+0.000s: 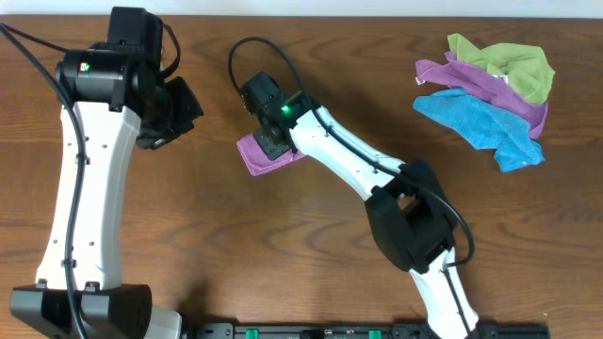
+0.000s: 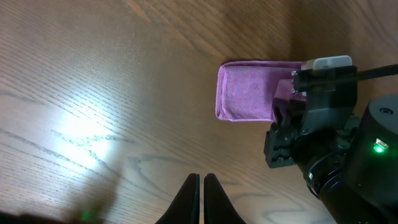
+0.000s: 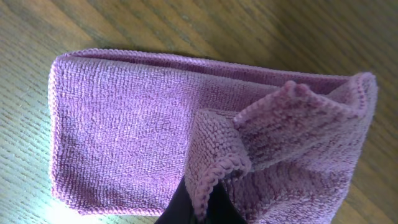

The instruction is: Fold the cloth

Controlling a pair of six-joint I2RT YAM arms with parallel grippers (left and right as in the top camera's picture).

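Cloth (image 3: pixel 124 137) corner pinched between right fingers (image 3: pixel 176 211); left fingers (image 2: pixel 188 202) closed, empty, apart from cloth.

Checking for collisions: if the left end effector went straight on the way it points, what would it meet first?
The left end effector would likely meet bare table first, beside the cloth; depth is unclear.

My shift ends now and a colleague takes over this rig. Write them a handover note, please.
Left gripper: shut, empty, over the table near the purple cloth.
Right gripper: shut on a raised corner of that cloth.
Done: cloth folded into a small rectangle mid-table.
Left to do: lay the pinched corner flat, release. Probably the crumpled pile of cloths at the far right comes next.
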